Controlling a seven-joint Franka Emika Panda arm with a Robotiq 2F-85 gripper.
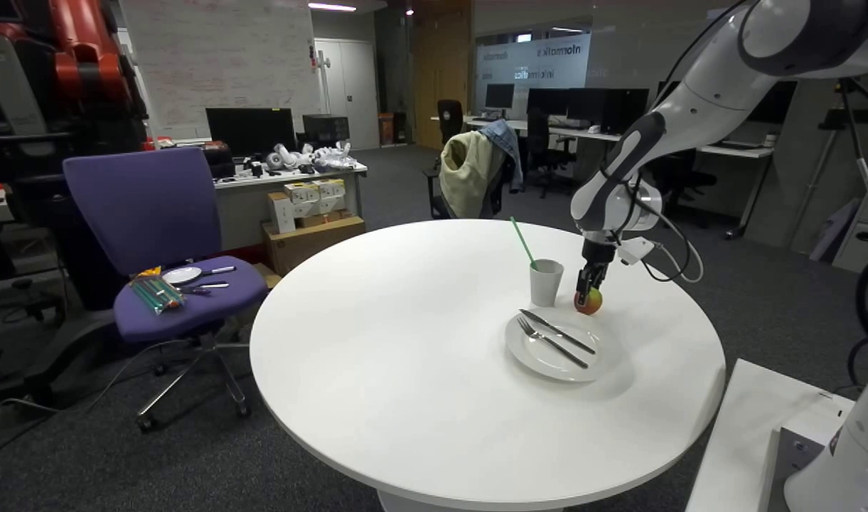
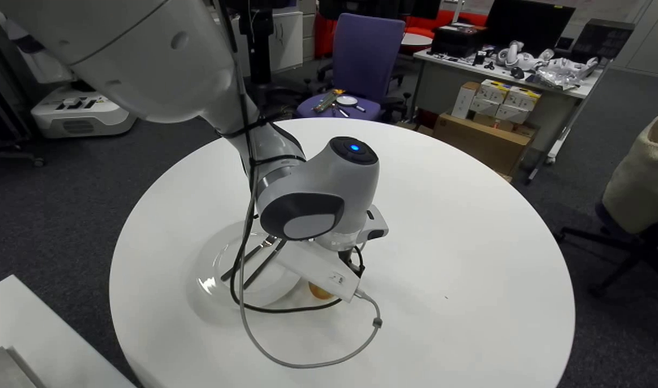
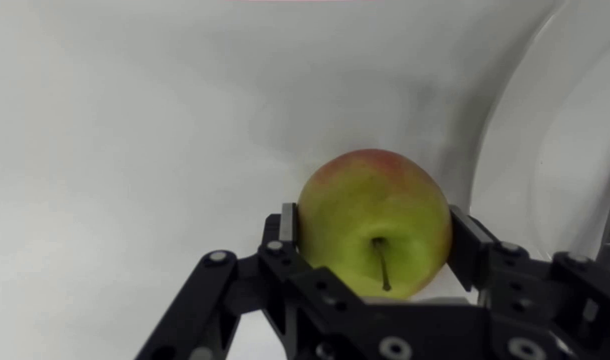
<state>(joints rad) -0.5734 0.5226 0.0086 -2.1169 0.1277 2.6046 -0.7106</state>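
Gripping the red-and-green apple (image 3: 372, 200) crosswise with the Robotiq gripper (image 3: 376, 230); pressing both finger pads (image 3: 288, 223) against opposite cheeks of the fruit; holding the jaws partly parted, spread by just the apple's own width, and showing no gap at either side in the wrist view; centring the apple between the fingertips rather than ahead of them or off to one side; offering no long axis, being nearly round, yet turning the stem (image 3: 383, 265) up toward the gripper's palm; facing the dinner plate (image 3: 509, 175) along the jaws' own spreading direction; placing one finger between apple and plate rim; probably making that narrow space the tight spot, without revealing any contact or clearance between finger and rim; in an exterior view, standing low over the round white tabletop (image 1: 377, 341), near the white cup (image 1: 545, 286) with its green straw (image 1: 523, 242), and just past the rim of the plate bearing a table knife (image 1: 558, 332) and a fork (image 1: 565, 352); in an exterior view, showing only part of the apple (image 2: 320, 291) from under the Panda arm's wrist (image 2: 329, 186); not making clear whether resting on the tabletop or hanging just above it; pointing the gripper nearly straight down.
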